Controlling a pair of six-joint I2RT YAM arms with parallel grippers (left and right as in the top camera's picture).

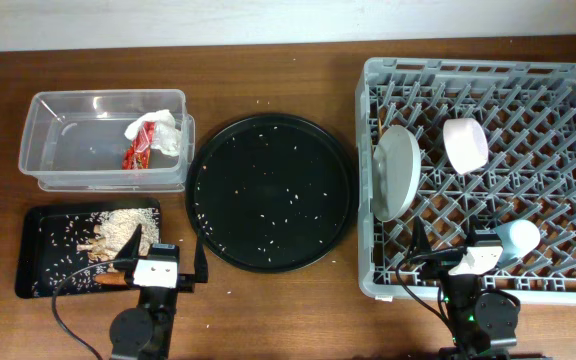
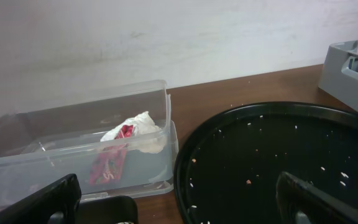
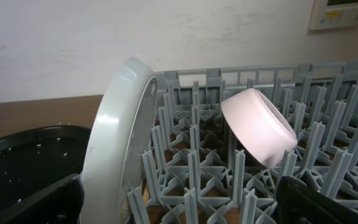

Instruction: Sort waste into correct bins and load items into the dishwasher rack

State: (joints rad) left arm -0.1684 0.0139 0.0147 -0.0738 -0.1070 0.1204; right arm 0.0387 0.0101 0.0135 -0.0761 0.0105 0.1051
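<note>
The clear tub (image 1: 63, 150) holds the red snack wrapper (image 1: 138, 148) and the crumpled white tissue (image 1: 168, 132); both also show in the left wrist view, wrapper (image 2: 107, 167) and tissue (image 2: 143, 127). The shallow black tray (image 1: 38, 250) holds rice and food scraps (image 1: 108, 238) and an orange stick (image 1: 111, 277). The grey dishwasher rack (image 1: 488, 70) holds the wide white bowl on edge (image 1: 394, 172), the small white bowl (image 1: 465, 143) and the light-blue cup (image 1: 519, 238). I cannot make out the chopsticks. My left gripper (image 1: 168, 252) (image 2: 179, 205) is open and empty. My right gripper (image 1: 458, 250) (image 3: 179, 205) is open and empty over the rack's front.
The big round black tray (image 1: 271, 192) lies between the bins and the rack, with loose rice grains scattered on it. A white wall runs along the table's far edge. The rack's front right pegs stand around the cup.
</note>
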